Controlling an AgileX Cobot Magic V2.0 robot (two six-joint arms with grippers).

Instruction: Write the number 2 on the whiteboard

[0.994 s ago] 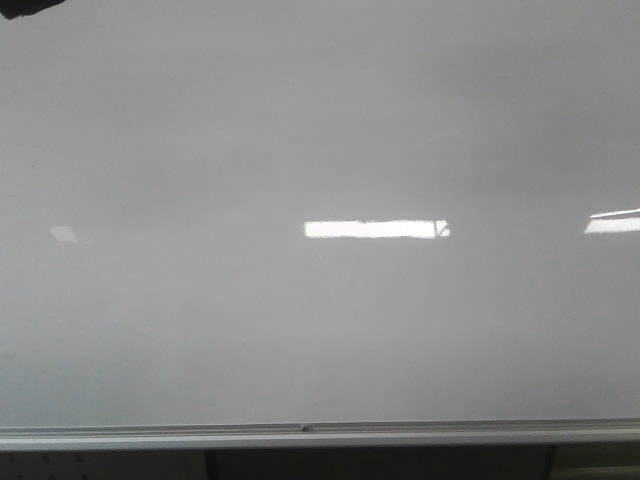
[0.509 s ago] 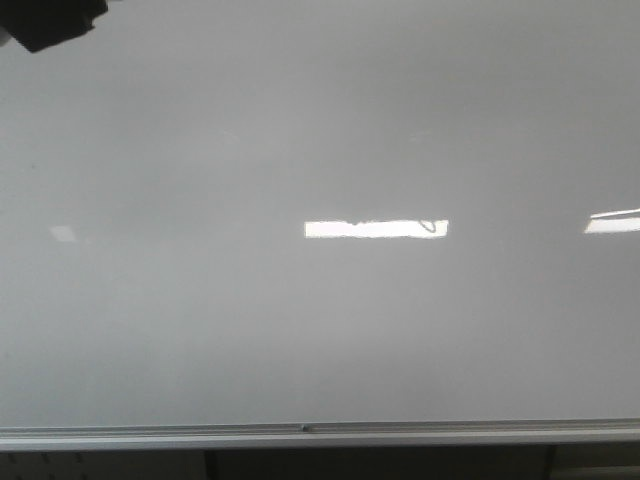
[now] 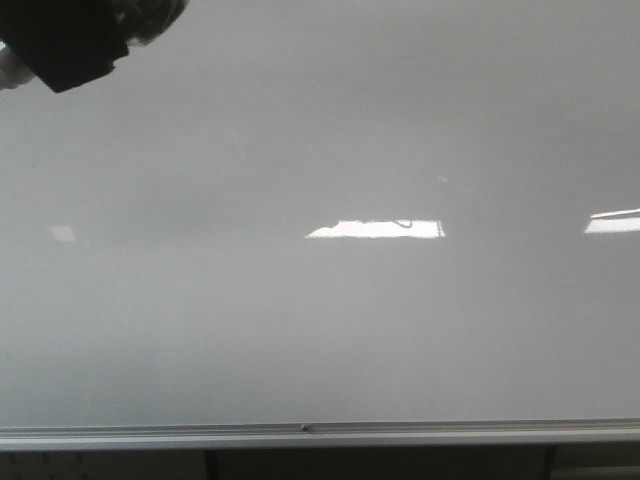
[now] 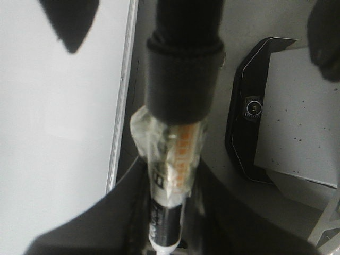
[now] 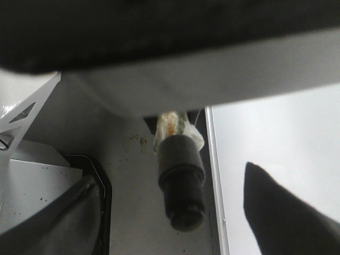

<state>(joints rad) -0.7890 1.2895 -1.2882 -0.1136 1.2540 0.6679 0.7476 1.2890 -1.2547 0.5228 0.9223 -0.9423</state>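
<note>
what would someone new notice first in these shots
The whiteboard fills almost the whole front view, glossy, with a bright strip of reflected light near its middle and no readable digit on it. A dark shape juts in at that view's upper left corner. In the left wrist view, a taped marker with a black cap sits in the left hand.

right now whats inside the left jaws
A marker wrapped in clear tape, its black cap pointing toward the wrist camera. The jaws cover its lower barrel. The whiteboard lies to one side, and no 2 shows on it.
</note>
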